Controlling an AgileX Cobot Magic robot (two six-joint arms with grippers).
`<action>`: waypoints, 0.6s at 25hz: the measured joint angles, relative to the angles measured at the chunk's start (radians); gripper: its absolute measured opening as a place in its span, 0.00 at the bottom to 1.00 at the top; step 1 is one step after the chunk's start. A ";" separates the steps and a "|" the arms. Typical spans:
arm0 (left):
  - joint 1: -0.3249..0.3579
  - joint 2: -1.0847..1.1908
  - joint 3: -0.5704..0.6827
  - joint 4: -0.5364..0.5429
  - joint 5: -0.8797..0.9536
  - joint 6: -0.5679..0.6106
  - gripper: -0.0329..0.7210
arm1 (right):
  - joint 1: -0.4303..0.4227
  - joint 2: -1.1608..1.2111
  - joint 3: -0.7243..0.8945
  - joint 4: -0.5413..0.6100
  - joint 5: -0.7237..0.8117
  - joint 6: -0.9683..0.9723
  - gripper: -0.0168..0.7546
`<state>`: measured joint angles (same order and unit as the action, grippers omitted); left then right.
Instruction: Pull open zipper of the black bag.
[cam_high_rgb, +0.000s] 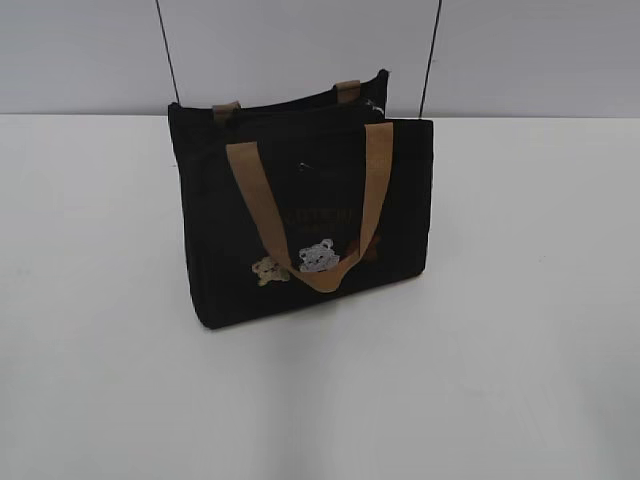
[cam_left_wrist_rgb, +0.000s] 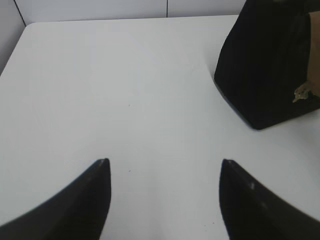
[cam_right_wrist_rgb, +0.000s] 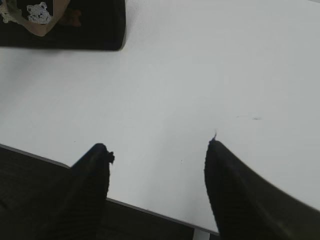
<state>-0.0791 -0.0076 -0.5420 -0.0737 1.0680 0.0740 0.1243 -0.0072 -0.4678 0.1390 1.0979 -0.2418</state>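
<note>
Nearest, the left gripper (cam_left_wrist_rgb: 164, 172) and the right gripper (cam_right_wrist_rgb: 159, 155) hover low over the white table (cam_high_rgb: 520, 350), jaws spread, holding nothing. Farther back the black bag (cam_high_rgb: 300, 215) stands upright, well apart from both, the zipper (cam_high_rgb: 290, 112) along its top edge.

The right end effector (cam_right_wrist_rgb: 157, 150) hangs spread above the white table (cam_right_wrist_rgb: 200, 65), black bag (cam_right_wrist_rgb: 95, 25) well apart.

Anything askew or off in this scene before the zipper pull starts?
Nothing stands out. The black bag stands upright on the table, front handle draped down its face.
</note>
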 joint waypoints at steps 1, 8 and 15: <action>0.000 0.000 0.000 0.000 0.000 0.000 0.72 | 0.000 0.000 0.000 0.000 0.000 0.003 0.62; 0.000 -0.001 0.001 0.000 0.000 0.000 0.72 | 0.000 0.000 0.000 0.000 -0.001 0.004 0.62; 0.000 -0.001 0.001 0.000 0.000 0.000 0.71 | 0.000 -0.001 0.000 0.008 -0.001 0.005 0.62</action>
<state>-0.0791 -0.0085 -0.5409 -0.0737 1.0680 0.0740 0.1243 -0.0081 -0.4678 0.1470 1.0969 -0.2367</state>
